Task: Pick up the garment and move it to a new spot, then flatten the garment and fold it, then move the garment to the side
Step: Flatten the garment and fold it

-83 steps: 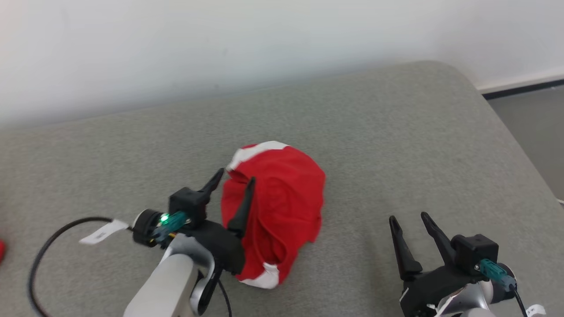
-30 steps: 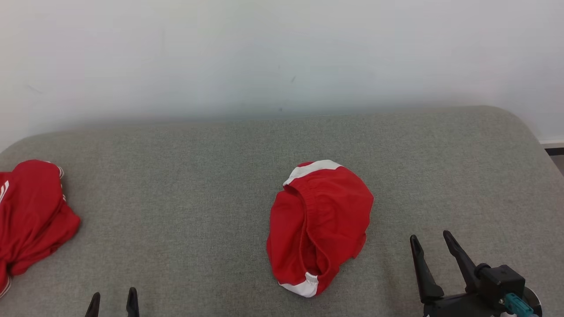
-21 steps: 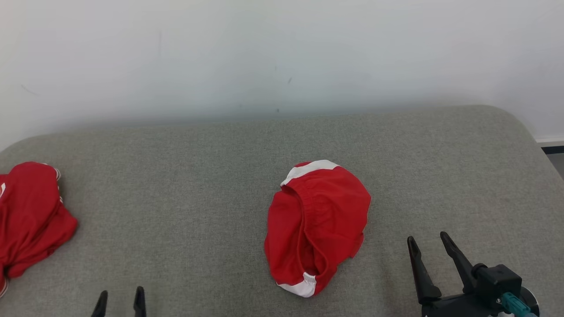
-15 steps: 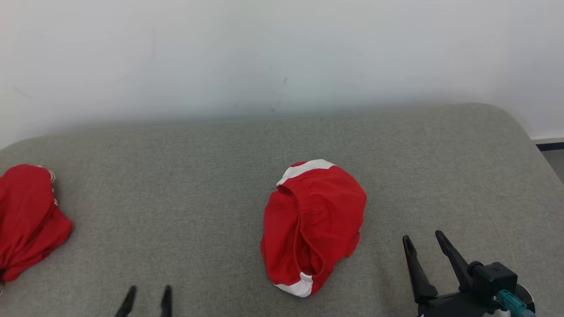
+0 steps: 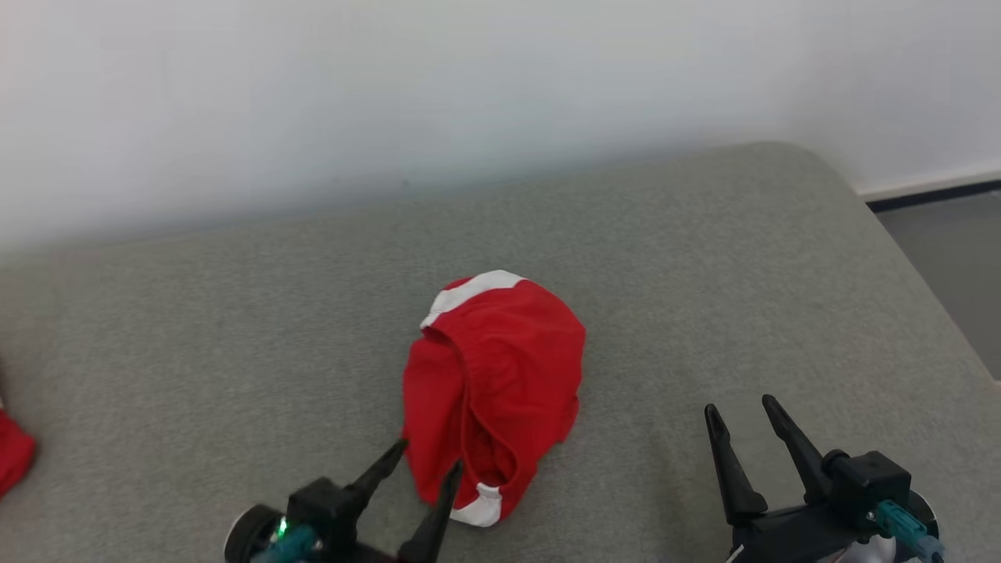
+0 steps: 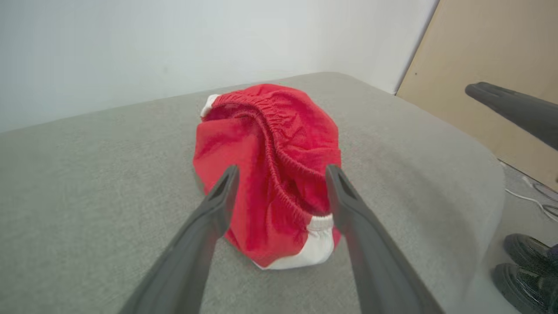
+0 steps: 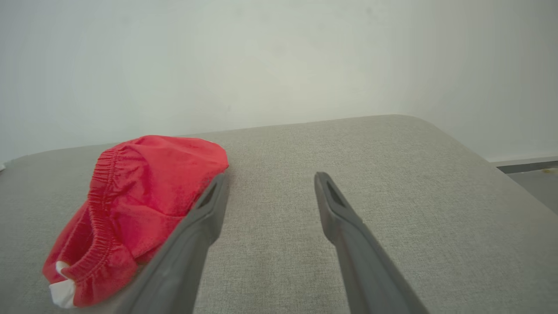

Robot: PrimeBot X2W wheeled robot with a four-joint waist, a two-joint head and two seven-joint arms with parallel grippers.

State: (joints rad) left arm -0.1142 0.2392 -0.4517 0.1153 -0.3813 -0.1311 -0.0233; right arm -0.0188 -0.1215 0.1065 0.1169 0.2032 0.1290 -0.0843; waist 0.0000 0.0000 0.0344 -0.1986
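Bottom centre, the left end effector point(image 5: 428, 456) stands wide, its fingers framing the near end of the crumpled red garment with white trim point(image 5: 500, 367). Lower right, the right end effector point(image 5: 737, 403) gapes wide, empty. The garment lies mid-frame on the grey fabric-covered worktop point(image 5: 235, 328).

A grey fabric desk point(image 5: 704, 274) stands against a white wall point(image 5: 391, 94). A red cloth point(image 5: 12, 457) lies far left on it. Past its right end: a tan board point(image 6: 492, 48), black shoes point(image 6: 523, 250), and a white cable point(image 6: 521, 197) on the floor point(image 5: 954, 250).
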